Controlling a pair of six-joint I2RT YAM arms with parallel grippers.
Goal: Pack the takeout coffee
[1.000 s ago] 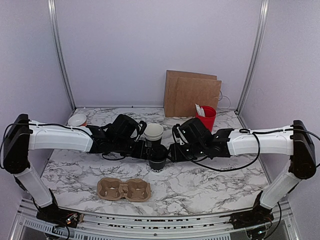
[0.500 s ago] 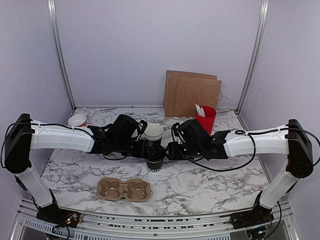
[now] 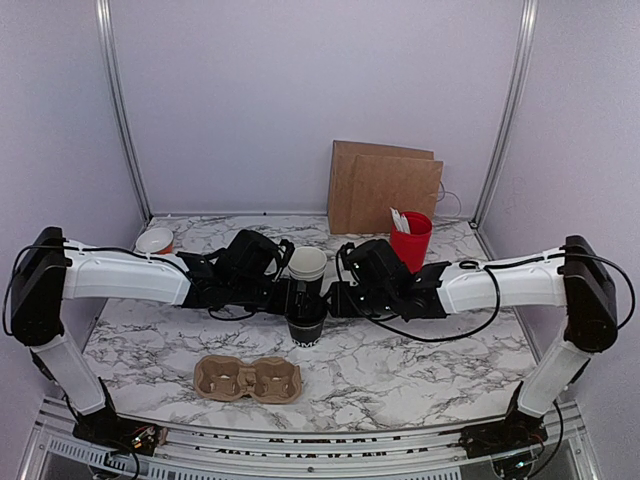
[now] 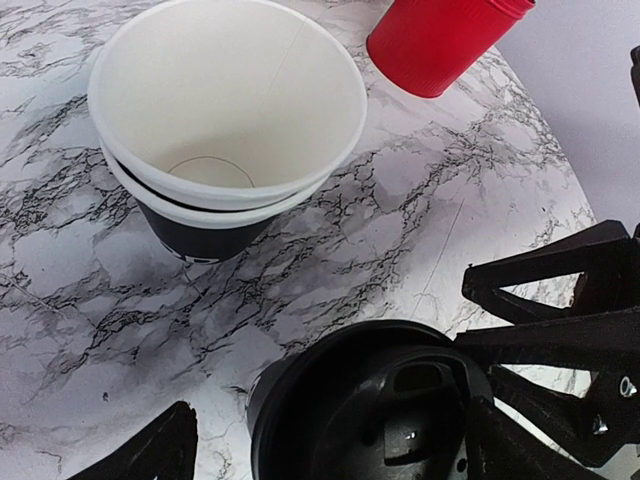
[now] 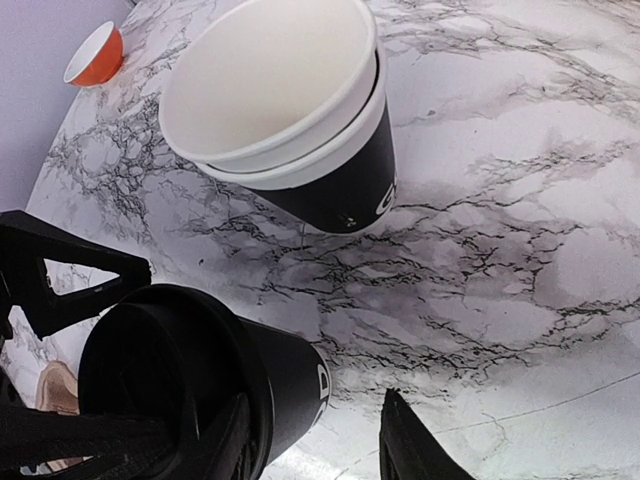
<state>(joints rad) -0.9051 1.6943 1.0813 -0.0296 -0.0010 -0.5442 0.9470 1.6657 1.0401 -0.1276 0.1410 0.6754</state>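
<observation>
A black paper cup (image 3: pixel 306 325) stands on the marble between both grippers, with a black lid (image 4: pixel 430 400) lying tilted in its mouth. My left gripper (image 4: pixel 330 410) is open and straddles this cup; one finger stands clear of its wall. My right gripper (image 5: pixel 315 400) is part open. Its left finger overlaps the black cup (image 5: pixel 200 380), and bare marble shows between the cup and its right finger. Just behind, cream cups (image 3: pixel 307 263) sit nested in another black cup (image 5: pixel 350 190).
A brown two-hole cardboard carrier (image 3: pixel 248 379) lies near the front edge. A red cup with white utensils (image 3: pixel 411 236) and a brown paper bag (image 3: pixel 385 188) stand at the back right. An orange-and-white bowl (image 3: pixel 155 240) sits at the back left.
My right arm has reached further left, and the black cup has shifted slightly left with it. The left arm has stayed put.
</observation>
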